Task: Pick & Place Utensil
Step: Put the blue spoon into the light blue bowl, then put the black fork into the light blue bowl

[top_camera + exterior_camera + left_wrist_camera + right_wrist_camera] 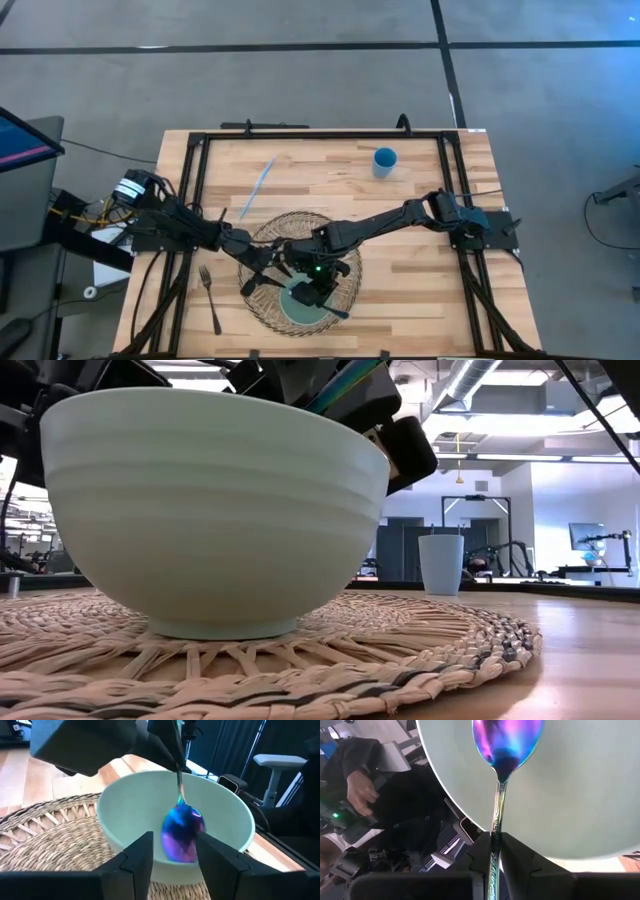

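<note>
A pale green bowl (298, 310) (210, 510) stands by its foot on a round woven placemat (300, 228) near the table's near edge. My right gripper (318, 285) (495, 841) hovers over the bowl, shut on an iridescent blue-purple spoon (182, 831). The spoon's head hangs inside the bowl. My left gripper (258, 283) (173, 852) is open, low over the placemat beside the bowl's left side, its fingers pointing at the bowl's wall (125, 820). I see no contact there. My right gripper pinches the spoon's thin handle (496, 827) between its two fingers, which come from above and point down along it. The spoon hangs at a slant below the fingers, head down inside the bowl (580, 795). Whether the head (507, 740) touches the bowl's inside, I cannot tell.
A fork (210, 298) lies on the table left of the placemat. A pale blue stick-like utensil (257, 187) lies toward the far left, and a blue cup (385, 161) (441, 564) stands far right. A person (362, 785) shows beyond the table.
</note>
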Controlling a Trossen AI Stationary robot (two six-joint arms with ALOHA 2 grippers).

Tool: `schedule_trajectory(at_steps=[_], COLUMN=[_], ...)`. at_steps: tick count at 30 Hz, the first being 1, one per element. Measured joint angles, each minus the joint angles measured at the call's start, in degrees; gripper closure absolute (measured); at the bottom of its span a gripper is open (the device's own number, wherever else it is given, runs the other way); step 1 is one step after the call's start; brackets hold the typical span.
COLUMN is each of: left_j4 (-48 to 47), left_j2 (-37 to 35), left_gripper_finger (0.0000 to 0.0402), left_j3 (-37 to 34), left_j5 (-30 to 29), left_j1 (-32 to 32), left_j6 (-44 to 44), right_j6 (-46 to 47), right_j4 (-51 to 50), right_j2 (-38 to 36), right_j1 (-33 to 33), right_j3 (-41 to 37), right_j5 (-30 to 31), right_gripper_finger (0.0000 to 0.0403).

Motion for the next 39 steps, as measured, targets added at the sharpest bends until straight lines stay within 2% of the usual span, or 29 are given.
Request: schedule_trajectory(at_steps=[9, 18, 23, 29, 34, 36, 39], left_j4=[2.07, 2.24, 2.27, 2.61, 3.87, 3.78, 3.34], left_j2=[1.72, 1.70, 1.70, 1.70, 0.97, -0.47, -3.75], left_gripper_finger=[0.0253, 0.0253, 0.0253, 0.0253, 0.0253, 0.0253, 0.0253], left_j3=[0.02, 0.04, 0.04, 0.02, 0.01, 0.00, 0.00], left_j5=[0.02, 0.02, 0.01, 0.00, -1.25, -3.35, -5.68], left_j1=[0.00, 0.00, 0.00, 0.04, 0.02, 0.02, 0.15], left_j6=[-0.22, -0.22, -0.22, -0.24, -0.22, -0.22, -0.22], right_j6=[-0.50, -2.00, -5.95, -12.67, -21.35, -25.87, -31.88], right_j4=[0.06, 0.21, 0.30, -0.19, -5.27, -9.16, -14.22], right_j2=[0.00, 0.00, 0.00, -0.37, -4.18, -6.59, -10.68], right_j1=[0.00, -0.36, -1.44, -2.61, -3.19, -3.17, -2.67], right_j3=[0.00, 0.00, 0.00, -0.01, -0.04, -0.02, -0.02], right_j5=[0.02, -0.20, -0.17, 0.10, 5.22, 11.17, 23.75], right_gripper_finger=[0.0388, 0.0361, 0.0352, 0.0367, 0.0386, 0.0392, 0.0397])
